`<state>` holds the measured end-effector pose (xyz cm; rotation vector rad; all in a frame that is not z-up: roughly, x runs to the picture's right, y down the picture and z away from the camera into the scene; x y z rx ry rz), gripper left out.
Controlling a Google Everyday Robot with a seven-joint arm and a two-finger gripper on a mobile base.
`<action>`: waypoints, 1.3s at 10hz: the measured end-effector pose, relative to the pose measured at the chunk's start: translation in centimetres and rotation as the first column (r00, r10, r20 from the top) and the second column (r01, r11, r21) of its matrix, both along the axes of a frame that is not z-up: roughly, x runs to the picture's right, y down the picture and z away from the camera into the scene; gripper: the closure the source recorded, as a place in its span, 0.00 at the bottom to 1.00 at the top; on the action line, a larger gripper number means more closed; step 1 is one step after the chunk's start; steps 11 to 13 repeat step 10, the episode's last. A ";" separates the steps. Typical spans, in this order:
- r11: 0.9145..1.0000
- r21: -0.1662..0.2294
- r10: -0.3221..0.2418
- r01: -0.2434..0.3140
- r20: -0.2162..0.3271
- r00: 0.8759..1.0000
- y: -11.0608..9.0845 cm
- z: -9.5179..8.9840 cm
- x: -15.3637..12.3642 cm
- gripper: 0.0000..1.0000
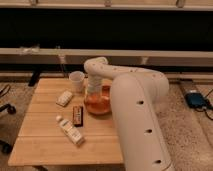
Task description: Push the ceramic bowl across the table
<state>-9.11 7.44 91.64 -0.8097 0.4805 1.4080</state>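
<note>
The orange-red glossy ceramic bowl sits on the light wooden plank table, right of the table's middle. My gripper reaches down from the white arm and sits at the bowl's left inner side, touching it. The arm covers the bowl's right rim and the table's right edge.
A small translucent white cup stands just left of and behind the bowl. A white packet, a dark bar and a white bottle lie to the bowl's left and front. A blue device lies on the floor at right.
</note>
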 end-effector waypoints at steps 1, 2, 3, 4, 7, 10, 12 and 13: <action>1.000 -0.007 -0.003 0.003 0.013 1.000 0.2 -0.1 -0.6 0.35; 1.000 -0.013 -0.007 0.008 0.025 1.000 0.3 -0.1 -1.1 0.35; 1.000 -0.015 -0.016 0.016 0.043 0.999 0.4 -0.2 -1.8 0.35; 1.000 -0.015 -0.025 0.026 0.063 0.998 0.3 -0.4 -2.5 0.35; 0.999 -0.002 -0.053 0.053 0.103 0.993 -0.1 -0.8 -3.9 0.35; 0.998 0.004 -0.058 0.058 0.098 0.993 -0.3 -0.9 -3.6 0.35; 0.998 0.004 -0.058 0.058 0.098 0.993 -0.3 -0.9 -3.6 0.35; 0.998 0.004 -0.058 0.058 0.098 0.993 -0.3 -0.9 -3.6 0.35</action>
